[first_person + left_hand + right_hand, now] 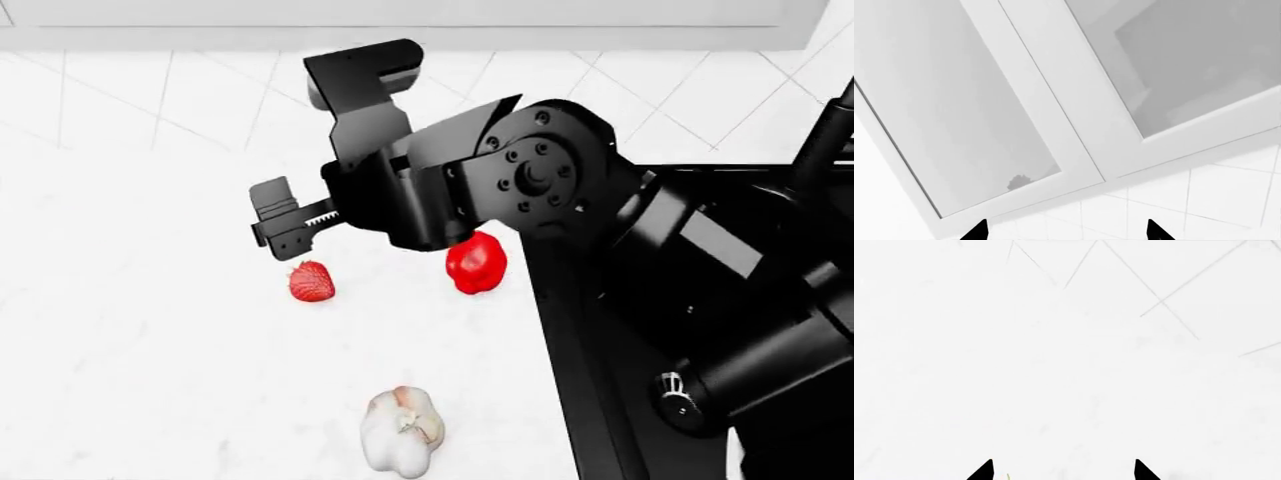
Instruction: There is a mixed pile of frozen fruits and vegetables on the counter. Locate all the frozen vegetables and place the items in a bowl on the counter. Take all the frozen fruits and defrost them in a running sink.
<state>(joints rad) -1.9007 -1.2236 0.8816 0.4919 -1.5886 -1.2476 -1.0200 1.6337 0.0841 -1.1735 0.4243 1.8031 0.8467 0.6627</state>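
Hovering right gripper (287,232) above strawberry (311,281)

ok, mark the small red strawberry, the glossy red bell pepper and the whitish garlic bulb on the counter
small red strawberry (311,281), head view, middle of its red body.
glossy red bell pepper (477,264), head view, its front face below the arm.
whitish garlic bulb (399,432), head view, centre of the bulb.

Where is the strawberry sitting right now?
In the head view the strawberry lies on the white counter, just below the right gripper, with the red bell pepper to its right and the garlic bulb nearer the robot.
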